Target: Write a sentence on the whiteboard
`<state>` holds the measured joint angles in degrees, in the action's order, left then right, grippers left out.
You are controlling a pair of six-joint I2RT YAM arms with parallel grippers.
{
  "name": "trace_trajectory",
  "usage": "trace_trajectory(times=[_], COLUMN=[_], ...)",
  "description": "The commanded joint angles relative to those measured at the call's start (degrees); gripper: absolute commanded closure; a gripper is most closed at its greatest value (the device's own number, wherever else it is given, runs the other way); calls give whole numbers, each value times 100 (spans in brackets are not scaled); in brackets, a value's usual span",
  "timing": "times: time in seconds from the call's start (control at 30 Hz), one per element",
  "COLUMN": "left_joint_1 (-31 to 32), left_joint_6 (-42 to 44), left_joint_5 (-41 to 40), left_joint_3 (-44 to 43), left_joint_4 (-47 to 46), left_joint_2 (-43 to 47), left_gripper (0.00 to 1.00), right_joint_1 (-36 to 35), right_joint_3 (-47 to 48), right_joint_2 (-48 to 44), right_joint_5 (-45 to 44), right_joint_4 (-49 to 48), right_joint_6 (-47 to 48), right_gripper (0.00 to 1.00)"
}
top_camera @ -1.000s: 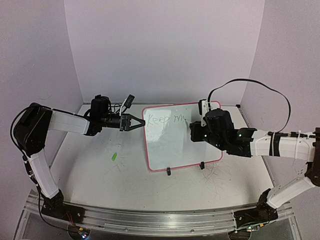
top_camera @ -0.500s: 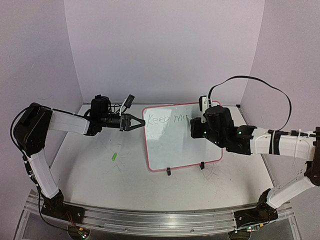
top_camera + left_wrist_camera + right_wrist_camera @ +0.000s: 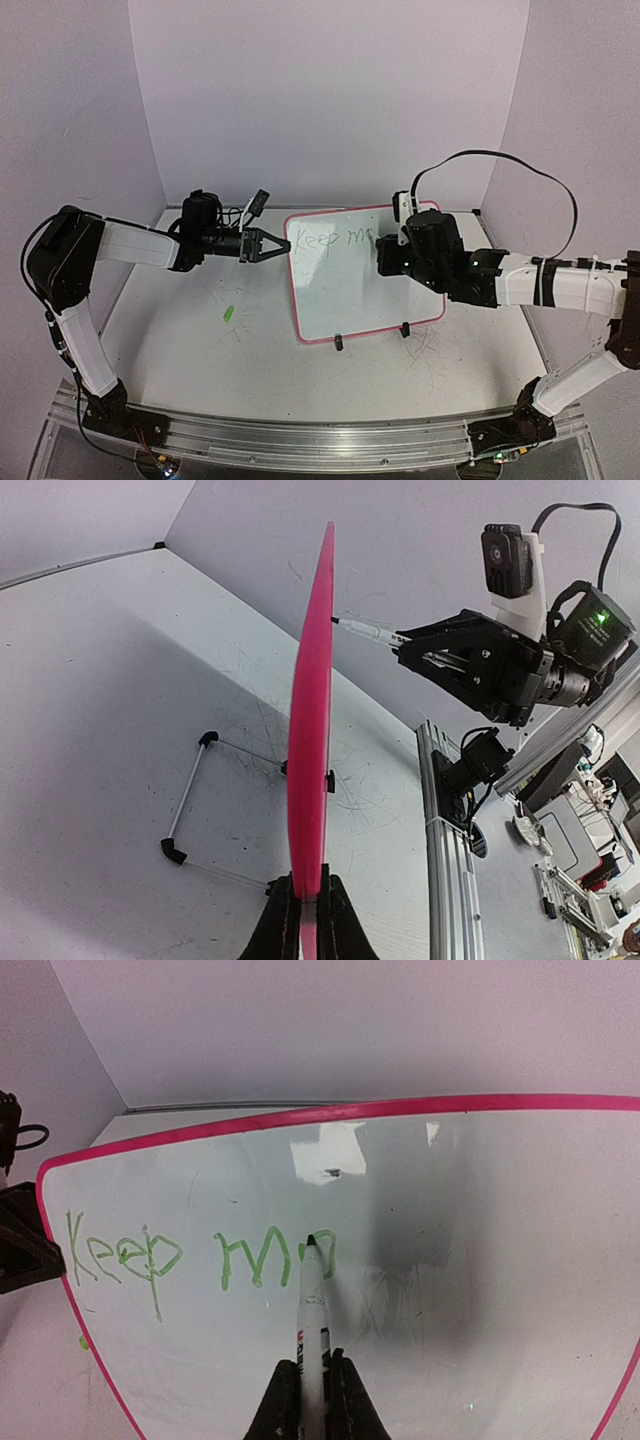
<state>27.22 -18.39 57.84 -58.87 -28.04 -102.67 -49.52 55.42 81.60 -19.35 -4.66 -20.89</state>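
Observation:
The whiteboard (image 3: 350, 300), white with a pink frame, stands tilted mid-table. My left gripper (image 3: 275, 245) is shut on its left edge; in the left wrist view the pink edge (image 3: 312, 700) runs up from between the jaws of that gripper (image 3: 308, 920). My right gripper (image 3: 313, 1385) is shut on a white marker (image 3: 312, 1305) whose tip touches the board (image 3: 480, 1310). The sentence (image 3: 180, 1255) reads "Keep m" in green, plus a curved stroke at the marker tip. From above, my right gripper (image 3: 385, 258) is at the board's upper right, beside the writing (image 3: 335, 240).
A small green cap (image 3: 228, 313) lies on the table left of the board. Two black feet (image 3: 338, 343) sit under the board's lower edge, and a wire stand (image 3: 190, 790) reaches behind it. An aluminium rail (image 3: 300, 435) runs along the near edge. Walls enclose the back and both sides.
My right gripper has shifted slightly left and up along the board, and a new green stroke has appeared after the "m". The left gripper and the board have stayed put.

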Motion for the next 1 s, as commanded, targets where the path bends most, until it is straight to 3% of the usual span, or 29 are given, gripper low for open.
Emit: trace_trajectory(times=[0.0, 0.23, 0.5, 0.97], left_joint_1=[5, 3, -4, -5], left_joint_6=[161, 170, 181, 196], left_joint_5=[70, 61, 51, 43], left_joint_3=[-204, -204, -210, -200], left_joint_4=[88, 97, 107, 124], left_joint_2=[169, 161, 135, 195], left_gripper=[100, 100, 100, 100], right_joint_1=[24, 26, 152, 269], right_joint_3=[-1, -58, -332, -86], right_joint_2=[71, -30, -808, -417], right_joint_5=[145, 72, -11, 421], right_joint_4=[0, 18, -15, -255], right_joint_6=[-64, -80, 60, 474], right_gripper=[100, 100, 100, 100])
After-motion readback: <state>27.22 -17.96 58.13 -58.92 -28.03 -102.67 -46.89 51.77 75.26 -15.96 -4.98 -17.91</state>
